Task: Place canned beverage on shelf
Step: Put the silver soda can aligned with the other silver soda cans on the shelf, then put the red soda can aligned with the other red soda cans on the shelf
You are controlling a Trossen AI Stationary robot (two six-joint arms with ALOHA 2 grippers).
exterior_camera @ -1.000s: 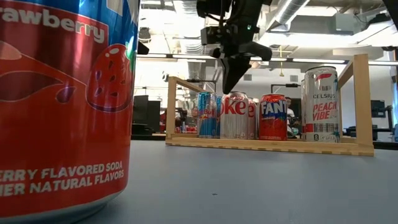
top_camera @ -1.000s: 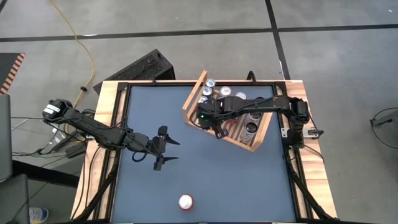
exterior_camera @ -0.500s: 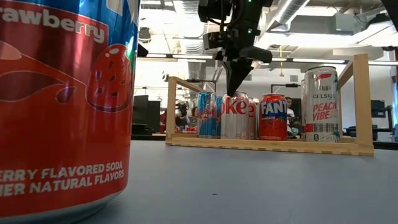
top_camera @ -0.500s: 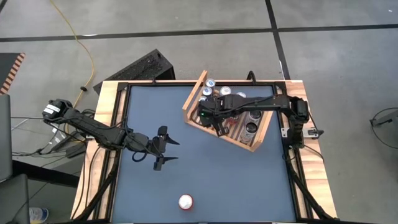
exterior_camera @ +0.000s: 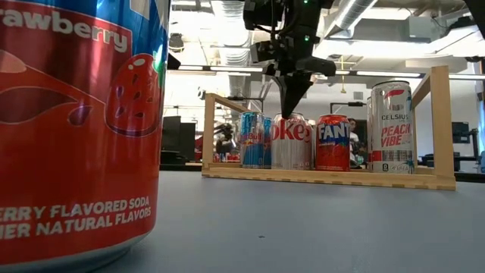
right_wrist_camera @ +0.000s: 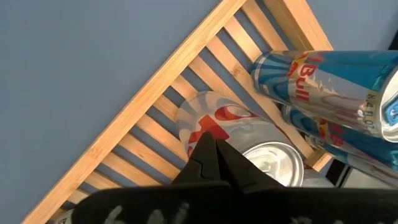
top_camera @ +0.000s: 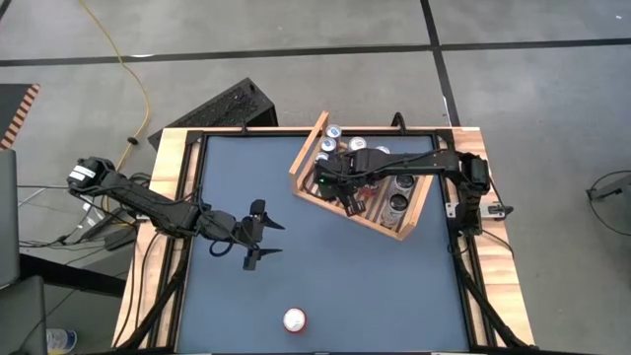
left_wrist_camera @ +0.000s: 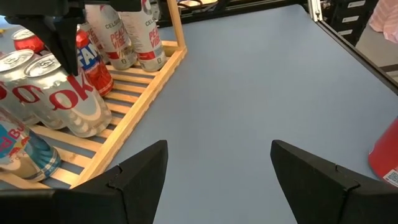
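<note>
From above, a blue tabletop (top_camera: 325, 276) is seen with a light wooden shelf (top_camera: 308, 148) set askew on it. The right gripper (top_camera: 348, 204) is held over the shelf, its jaws pressed closed on nothing, with cans clustered just beside and beyond them. The left gripper (top_camera: 264, 240) is parked well apart from the shelf, its jaws spread open and empty. A red-topped can (top_camera: 294, 319) is seen alone, well apart from both jaws.

At tabletop height, a strawberry soda can (exterior_camera: 79, 129) is shown huge in the foreground. The closed jaws are seen pointing down, their tip just above a silver Coke can (exterior_camera: 292, 142), which stands in the shelf between a blue can (exterior_camera: 254, 139) and a red Fanta can (exterior_camera: 332, 142).

From the left wrist, open fingers (left_wrist_camera: 134, 177) are shown over bare tabletop, the shelf ahead of them.

From the right wrist, closed fingertips (right_wrist_camera: 208, 152) are seen right over the Coke can's rim.
</note>
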